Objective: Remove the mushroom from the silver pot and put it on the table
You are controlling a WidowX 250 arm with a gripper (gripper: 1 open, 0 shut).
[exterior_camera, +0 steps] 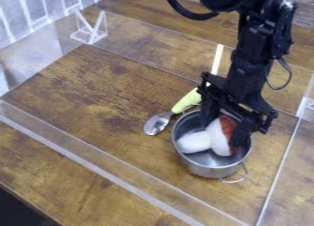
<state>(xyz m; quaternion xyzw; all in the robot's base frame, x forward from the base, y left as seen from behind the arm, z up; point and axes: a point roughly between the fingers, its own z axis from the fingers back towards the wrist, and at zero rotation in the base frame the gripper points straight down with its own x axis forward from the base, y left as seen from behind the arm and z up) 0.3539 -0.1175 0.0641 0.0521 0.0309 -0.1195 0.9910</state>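
Beside the silver pot (212, 149), the metal spoon (159, 124) crowds my left flank. Bare tabletop (98, 92) lies open farther left. Clear acrylic walls (285, 179) hem the right side closely.

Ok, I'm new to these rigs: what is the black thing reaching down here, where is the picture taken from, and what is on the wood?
The black thing is a single robot arm; at its end is a gripper, a two-fingered claw pointing straight down. There is one picture, taken from a fixed camera looking down at the scene from an angle.

The surface is a brown wooden table edged by clear acrylic walls. On it stands a small silver pot. In the pot lies a toy mushroom, cream stem and reddish cap, with the gripper's fingers on either side of it. Whether they grip it firmly, the picture does not show. Beside the pot lies a small metal spoon with a yellow-green handle.
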